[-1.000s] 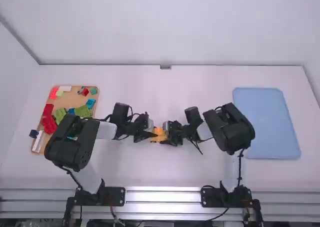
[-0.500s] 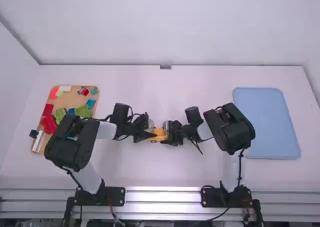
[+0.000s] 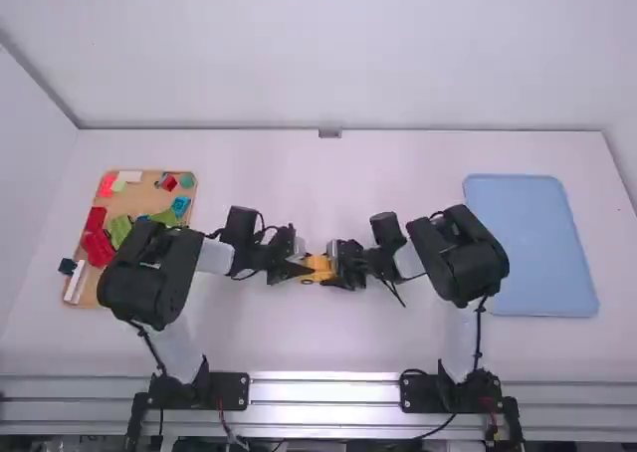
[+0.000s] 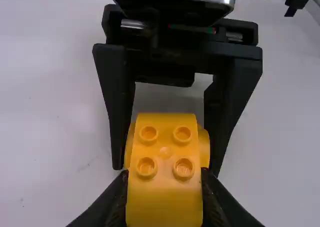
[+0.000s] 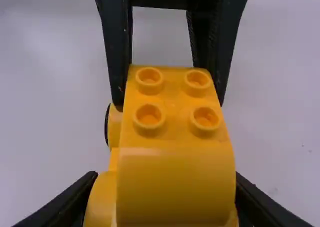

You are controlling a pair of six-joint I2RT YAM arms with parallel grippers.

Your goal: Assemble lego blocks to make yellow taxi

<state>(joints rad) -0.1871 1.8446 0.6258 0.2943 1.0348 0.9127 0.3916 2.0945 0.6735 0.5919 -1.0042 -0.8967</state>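
Note:
In the high view my left gripper and my right gripper face each other from either side of the yellow car-shaped block assembly, near the table's middle. The left wrist view has the yellow assembly pinched between the fingers of my left gripper, its four-stud top facing the camera. In the right wrist view my right gripper is shut on the rounded end of the assembly. A dark-edged wheel part shows at its side. The undersides are hidden.
A brown tray with red, green, blue and white blocks lies at the left, partly covered by the left arm. A small dark block is at its left edge. The blue flat tray lies at the right.
The left arm's elbow has shifted slightly to the right, and the right arm has moved only a touch. Both grippers still hold the yellow assembly at about the same place.

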